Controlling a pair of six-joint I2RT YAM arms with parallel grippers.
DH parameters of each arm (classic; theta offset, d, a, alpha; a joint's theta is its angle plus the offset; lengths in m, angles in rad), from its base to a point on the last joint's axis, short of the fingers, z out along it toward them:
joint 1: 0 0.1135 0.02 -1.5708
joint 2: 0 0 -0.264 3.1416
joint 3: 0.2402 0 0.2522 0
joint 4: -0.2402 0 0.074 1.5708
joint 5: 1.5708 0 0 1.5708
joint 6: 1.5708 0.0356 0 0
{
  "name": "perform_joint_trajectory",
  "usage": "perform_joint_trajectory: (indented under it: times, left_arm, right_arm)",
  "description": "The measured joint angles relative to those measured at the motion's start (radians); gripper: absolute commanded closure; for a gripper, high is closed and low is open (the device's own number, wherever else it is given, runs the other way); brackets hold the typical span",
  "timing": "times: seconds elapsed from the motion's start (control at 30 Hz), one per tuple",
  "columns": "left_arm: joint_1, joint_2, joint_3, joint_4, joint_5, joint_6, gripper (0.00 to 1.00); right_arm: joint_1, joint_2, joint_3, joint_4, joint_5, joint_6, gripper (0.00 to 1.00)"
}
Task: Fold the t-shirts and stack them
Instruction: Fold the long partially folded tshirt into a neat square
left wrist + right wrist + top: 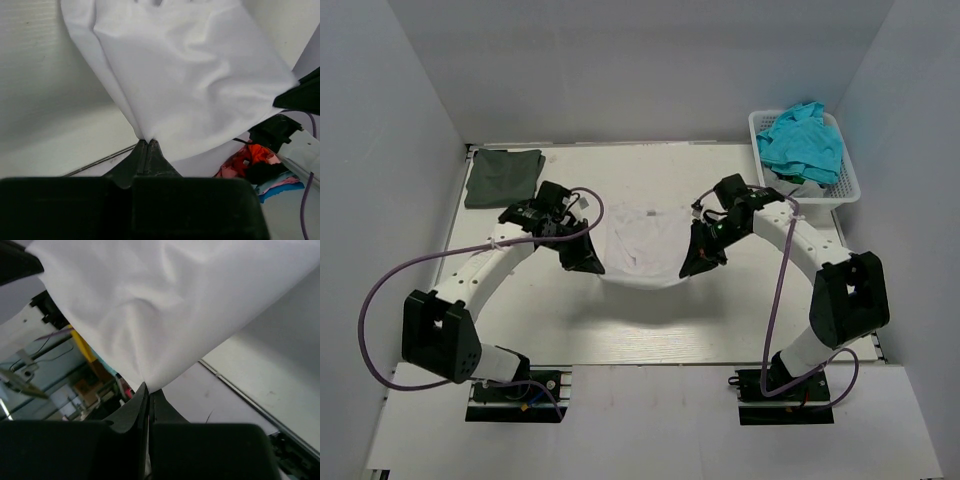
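- left gripper: jaws pressed together, pinching a bunched edge of the white t-shirt; the cloth fans up and away from the fingertips in the left wrist view
- right gripper: jaws pressed together too, pinching the opposite edge of the same shirt; the cloth spreads up from the tips, with soft creases
- white t-shirt: hangs between the two grippers over the middle of the table; near edge sags in a curve between the pinch points and casts a shadow on the table below; far part with the collar looks to lie on the table
- neck label: small grey patch just inside the collar, too small to read
- both arms bend inward from their bases at the near edge, left arm on the shirt's left, right arm on its right; a purple cable loops along each arm
- olive-green t-shirt: folded, flat in the far left corner of the table, well apart from the white one
- basket: white, slatted plastic, at the far right corner; crumpled teal cloth piled in it, darker cloth under that
- table: flat, off-white, matte, with a thin metal rail along the near edge
- walls: plain pale grey panels close in the far, left and right sides
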Motion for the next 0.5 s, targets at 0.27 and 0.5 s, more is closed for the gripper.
perform_joint_trajectory:
  times: [0.27,0.5]
  left_arm:
    - [0.017,-0.004,0.132,-0.114,-0.005,-0.003,1.0]
    - [0.018,0.091,0.265,-0.121,-0.042,-0.015,1.0]
  right_arm:
    - [-0.049,0.002,0.041,-0.053,-0.2,-0.016,1.0]
    - [-0.105,0.05,0.044,-0.043,-0.307,-0.027,1.0]
